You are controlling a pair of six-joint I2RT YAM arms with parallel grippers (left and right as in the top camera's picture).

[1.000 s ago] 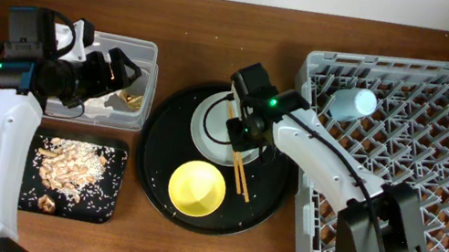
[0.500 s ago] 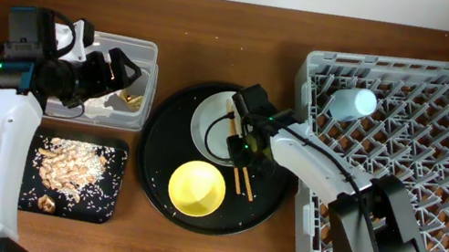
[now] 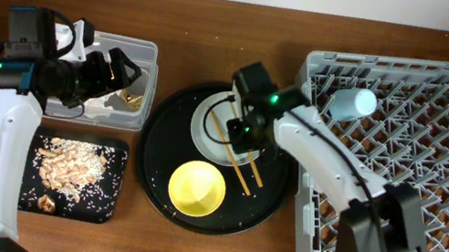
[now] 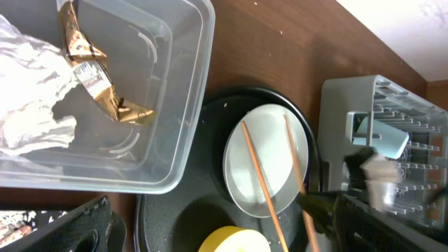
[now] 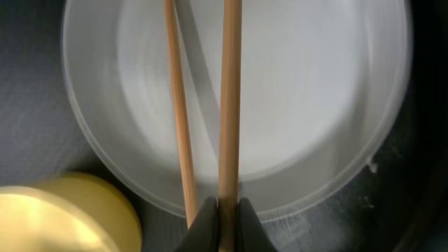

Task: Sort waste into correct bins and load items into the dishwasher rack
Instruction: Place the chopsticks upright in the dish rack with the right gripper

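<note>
Across the tabletop:
- dishwasher rack (image 3: pixel 437 182) fills the right side from the far edge to the near edge; the light blue cup (image 3: pixel 353 103) lies on its side among the pegs near the rack's far-left corner.
- large round black tray (image 3: pixel 160 147) sits mid-table, just beside the rack's left wall.
- clear tub (image 3: pixel 146 84) stands toward the far-left corner.
- shallow black tray (image 3: pixel 107 203) lies by the left edge, on the near side of the tub, with the food scraps (image 3: pixel 69 164) spread across it.
- plate (image 3: pixel 209 133) rests on the far half of the round tray.
- yellow bowl (image 3: pixel 197 188) stands upright on the near half of the same tray, just beside the plate.
- white napkin (image 4: pixel 31 91) lies crumpled in the tub.
- gold-brown wrapper (image 4: pixel 98 77) lies in the tub too, touching the napkin.
- left gripper (image 3: pixel 125 76) hovers over the tub, fingers spread wide and holding nothing.
- right gripper (image 5: pixel 224 213) is over the plate's near-right rim, fingers narrowed and pinching one of the chopsticks (image 5: pixel 229 98).
- the other stick runs beside it across the plate; whether the fingers also catch it, I cannot tell.
</note>
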